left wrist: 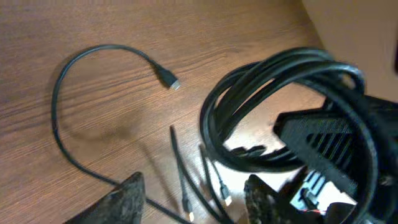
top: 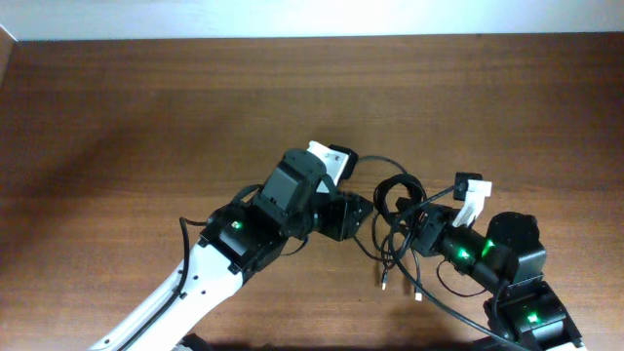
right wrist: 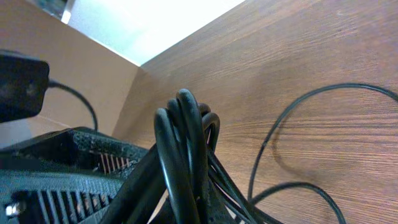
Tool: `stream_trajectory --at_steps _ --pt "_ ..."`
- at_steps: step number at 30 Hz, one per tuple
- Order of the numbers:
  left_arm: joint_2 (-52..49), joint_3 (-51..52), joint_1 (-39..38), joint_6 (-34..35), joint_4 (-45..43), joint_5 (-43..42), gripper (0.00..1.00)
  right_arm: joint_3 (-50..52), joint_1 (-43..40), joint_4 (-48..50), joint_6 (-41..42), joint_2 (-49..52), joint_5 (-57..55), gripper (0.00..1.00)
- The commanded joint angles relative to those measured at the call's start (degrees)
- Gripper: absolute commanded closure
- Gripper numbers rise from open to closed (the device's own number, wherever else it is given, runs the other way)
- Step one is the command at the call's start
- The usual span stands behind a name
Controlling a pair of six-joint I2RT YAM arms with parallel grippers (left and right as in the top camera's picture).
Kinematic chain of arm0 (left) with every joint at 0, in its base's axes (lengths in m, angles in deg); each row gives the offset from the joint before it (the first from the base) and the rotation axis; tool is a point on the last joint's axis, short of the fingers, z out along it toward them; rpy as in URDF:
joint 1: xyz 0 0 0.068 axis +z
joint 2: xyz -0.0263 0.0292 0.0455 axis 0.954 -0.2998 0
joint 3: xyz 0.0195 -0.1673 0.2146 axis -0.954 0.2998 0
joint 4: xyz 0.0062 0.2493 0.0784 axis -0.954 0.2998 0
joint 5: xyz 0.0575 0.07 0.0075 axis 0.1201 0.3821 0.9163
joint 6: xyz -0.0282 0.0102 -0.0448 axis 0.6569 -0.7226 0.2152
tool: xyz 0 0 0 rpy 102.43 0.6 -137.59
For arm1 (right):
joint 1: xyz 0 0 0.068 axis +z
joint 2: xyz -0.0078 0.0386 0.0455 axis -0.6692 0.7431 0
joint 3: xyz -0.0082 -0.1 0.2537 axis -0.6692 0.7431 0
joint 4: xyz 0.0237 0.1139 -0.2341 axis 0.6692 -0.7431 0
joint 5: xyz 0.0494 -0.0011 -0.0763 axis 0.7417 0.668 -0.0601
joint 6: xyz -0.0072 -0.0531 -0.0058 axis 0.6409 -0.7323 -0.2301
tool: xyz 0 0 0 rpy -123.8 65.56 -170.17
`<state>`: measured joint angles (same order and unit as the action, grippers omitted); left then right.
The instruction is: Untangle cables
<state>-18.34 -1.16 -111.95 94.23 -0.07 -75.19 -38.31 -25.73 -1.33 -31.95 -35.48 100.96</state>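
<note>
The cables (top: 395, 192) are thin black cords bunched into a coil at the table's middle. Their loose ends trail toward the front edge, with small plugs (top: 386, 282). My right gripper (top: 414, 227) is shut on the coil. In the right wrist view the bundle (right wrist: 186, 143) rises out of the gripper (right wrist: 194, 200). My left gripper (top: 363, 216) is just left of the coil. Seen from the left wrist, it (left wrist: 196, 186) stands open above two plug ends (left wrist: 225, 198) on the wood, gripping nothing. The coil (left wrist: 280, 65) hangs to its right. Another plug (left wrist: 169, 79) lies farther off.
The brown wooden table (top: 146, 117) stretches wide to the left and back, ending at a pale wall. One slack cord loop (right wrist: 280, 118) lies flat on the wood beside the bundle. The left arm's body (right wrist: 56, 168) sits close against the right gripper.
</note>
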Motion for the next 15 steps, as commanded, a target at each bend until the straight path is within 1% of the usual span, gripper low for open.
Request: stream_trajectory --at_steps 1,2,4,7,8,9,11,13,15 --pt "1.07 -0.9 0.09 -0.35 -1.25 -2.12 0.37 -0.76 -0.28 3.08 -0.24 -0.76 5.09 0.96" --pt "1.07 -0.92 0.09 -0.35 -1.51 -2.19 0.3 -0.76 -0.28 4.44 -0.24 -0.76 6.88 0.96" --pt "1.07 -0.92 0.09 -0.33 -1.86 -3.23 0.24 -0.76 -0.26 5.88 -0.22 -0.76 8.76 0.96" --pt "1.07 -0.92 0.09 -0.35 -2.69 -5.31 0.24 -0.76 -0.26 7.17 -0.22 -0.76 10.29 0.96" --pt "1.07 -0.9 0.09 -0.35 -2.99 -5.49 0.26 -0.76 -0.26 7.98 -0.22 -0.76 11.52 0.96" --pt "1.07 -0.9 0.09 -0.35 -3.1 -5.49 0.3 -0.76 -0.28 8.5 -0.24 -0.76 12.24 0.96" --pt "1.07 -0.92 0.09 -0.35 -3.1 -5.49 0.36 -0.76 -0.26 8.9 -0.24 -0.76 12.79 0.96" --pt "1.07 -0.9 0.09 -0.35 -3.37 -5.49 0.41 -0.76 -0.26 8.9 -0.24 -0.76 12.81 0.96" --pt "1.09 -0.92 0.09 -0.35 -3.74 -5.46 0.49 -0.76 -0.26 9.11 -0.22 -0.76 13.05 0.96"
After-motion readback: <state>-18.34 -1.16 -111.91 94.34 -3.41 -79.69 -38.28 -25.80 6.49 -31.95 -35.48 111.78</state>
